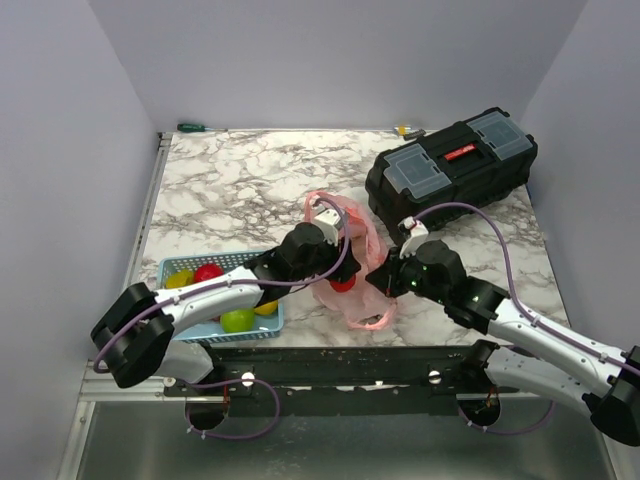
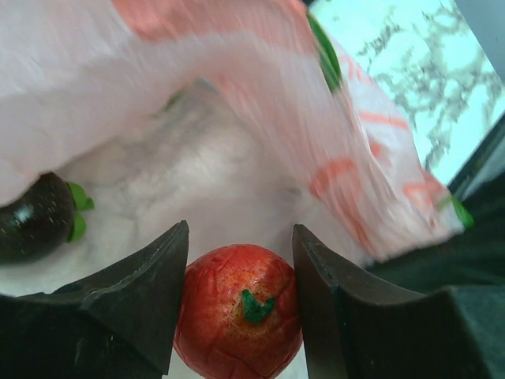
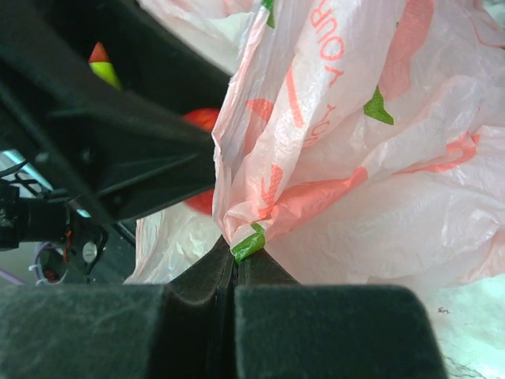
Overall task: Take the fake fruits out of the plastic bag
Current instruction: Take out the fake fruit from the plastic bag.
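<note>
While the basket (image 1: 172, 266) is sitting nearest the arm bases at the lower left of the top view, carrying several fake fruits (image 1: 237, 320) in yellow, red and green, the work is happening just beyond it at the frame's centre. The left gripper (image 2: 241, 237) is reaching into the mouth of the plastic bag (image 1: 360, 228) and clasping a red fruit (image 2: 239, 312), one finger pressing each flank, with the green stem nub facing the wrist camera. The right gripper (image 3: 235, 264) is pressed together on a fold of the bag's film, pinching it just where a green printed mark is showing, and seems to be holding the mouth up for the other arm. Deeper in, at the left edge of the left wrist view, a dark eggplant (image 2: 35, 217) appears to be lying inside the bag. Farther back, a black toolbox (image 1: 450, 165) is resting on the marble counter (image 1: 230, 180), and a green-handled screwdriver (image 1: 195, 127) is lying at the far edge.

The red fruit is looking hard, glossy and light, probably hollow plastic, so it is likely to slip if gripped off-centre. Taking it across its widest girth, as now, is looking soundest. The bag is thin, limp and crinkly, liable to cling and ride up with whatever is being lifted. A gathered fold or a handle loop is looking a safer hold than flat film.
</note>
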You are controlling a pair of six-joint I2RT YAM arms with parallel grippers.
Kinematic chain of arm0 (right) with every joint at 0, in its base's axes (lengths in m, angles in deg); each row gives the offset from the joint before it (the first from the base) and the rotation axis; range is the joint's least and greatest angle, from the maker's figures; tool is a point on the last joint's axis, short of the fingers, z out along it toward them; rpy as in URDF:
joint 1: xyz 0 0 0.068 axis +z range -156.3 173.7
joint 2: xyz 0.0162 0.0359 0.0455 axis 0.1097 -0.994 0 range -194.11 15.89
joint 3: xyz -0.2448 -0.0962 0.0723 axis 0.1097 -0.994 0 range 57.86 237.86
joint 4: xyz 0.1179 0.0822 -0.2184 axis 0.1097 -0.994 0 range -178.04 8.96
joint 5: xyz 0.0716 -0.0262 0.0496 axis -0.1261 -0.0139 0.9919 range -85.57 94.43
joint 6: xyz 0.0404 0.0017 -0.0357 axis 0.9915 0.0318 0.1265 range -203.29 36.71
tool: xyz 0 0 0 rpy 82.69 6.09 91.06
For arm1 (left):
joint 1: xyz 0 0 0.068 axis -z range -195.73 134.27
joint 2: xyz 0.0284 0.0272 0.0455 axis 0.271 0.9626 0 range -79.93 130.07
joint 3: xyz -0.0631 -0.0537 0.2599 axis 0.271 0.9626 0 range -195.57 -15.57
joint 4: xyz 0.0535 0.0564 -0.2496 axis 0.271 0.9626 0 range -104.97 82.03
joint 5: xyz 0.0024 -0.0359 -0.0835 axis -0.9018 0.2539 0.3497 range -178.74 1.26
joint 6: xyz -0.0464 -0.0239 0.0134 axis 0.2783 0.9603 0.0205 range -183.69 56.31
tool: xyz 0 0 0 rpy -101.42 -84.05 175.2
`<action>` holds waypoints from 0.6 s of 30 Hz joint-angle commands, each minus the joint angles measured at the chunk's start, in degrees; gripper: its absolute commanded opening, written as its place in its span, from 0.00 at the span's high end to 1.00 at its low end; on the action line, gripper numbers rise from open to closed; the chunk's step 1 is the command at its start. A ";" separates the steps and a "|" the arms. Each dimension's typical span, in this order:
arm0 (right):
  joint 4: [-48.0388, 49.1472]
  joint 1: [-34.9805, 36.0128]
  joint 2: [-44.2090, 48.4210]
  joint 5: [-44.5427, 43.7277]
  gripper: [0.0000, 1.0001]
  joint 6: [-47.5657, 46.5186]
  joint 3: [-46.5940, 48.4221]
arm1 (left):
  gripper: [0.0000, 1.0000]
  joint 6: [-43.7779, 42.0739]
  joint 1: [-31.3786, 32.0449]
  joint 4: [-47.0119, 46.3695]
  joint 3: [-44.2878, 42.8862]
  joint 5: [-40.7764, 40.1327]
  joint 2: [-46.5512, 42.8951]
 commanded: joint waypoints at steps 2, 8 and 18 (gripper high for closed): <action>-1.95 -0.03 -0.78 -6.20 0.99 -2.04 0.81 | 1.00 0.83 -1.32 6.30 2.20 9.02 -6.22; -3.16 0.02 -2.91 -9.28 0.99 -2.73 1.55 | 1.00 2.11 -2.09 8.55 4.44 13.16 -14.35; -5.02 -0.02 -1.54 -11.92 0.99 -3.93 0.91 | 1.00 0.39 -3.75 21.15 5.07 7.94 -30.06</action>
